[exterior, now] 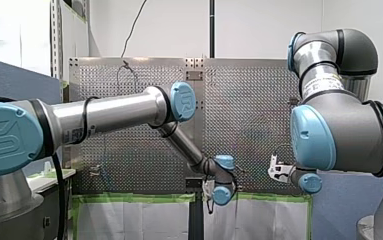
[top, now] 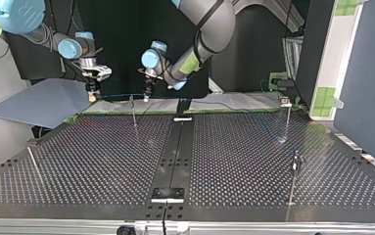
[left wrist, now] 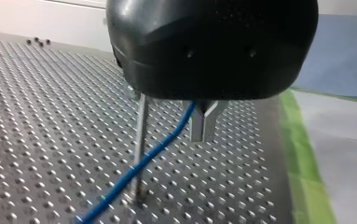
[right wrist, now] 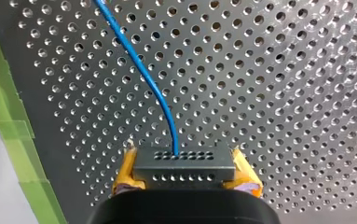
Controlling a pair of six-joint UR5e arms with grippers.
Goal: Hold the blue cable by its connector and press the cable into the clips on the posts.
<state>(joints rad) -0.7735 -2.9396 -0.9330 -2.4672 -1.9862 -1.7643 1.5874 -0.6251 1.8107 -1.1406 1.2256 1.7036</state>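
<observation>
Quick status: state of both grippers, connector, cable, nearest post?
My right gripper: shut on the connector.
Connector: clamped between the yellow pads.
My left gripper: shut on the blue cable.
Blue cable: stretched straight between both grippers.
Post: upright; cable crosses in front of it.

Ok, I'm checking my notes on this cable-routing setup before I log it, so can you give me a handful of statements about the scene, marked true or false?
1. My right tool clamps the grey connector between yellow pads. True.
2. The connector lies flat on the perforated table. False: my right tool holds it clear of the table.
3. A thin metal post stands next to the blue cable, near my left tool. True.
4. My left tool hangs open, far from the cable. False: its metal fingers are closed on the blue cable.
5. Red tape runs along the table's edge. False: the tape is green tape.
</observation>
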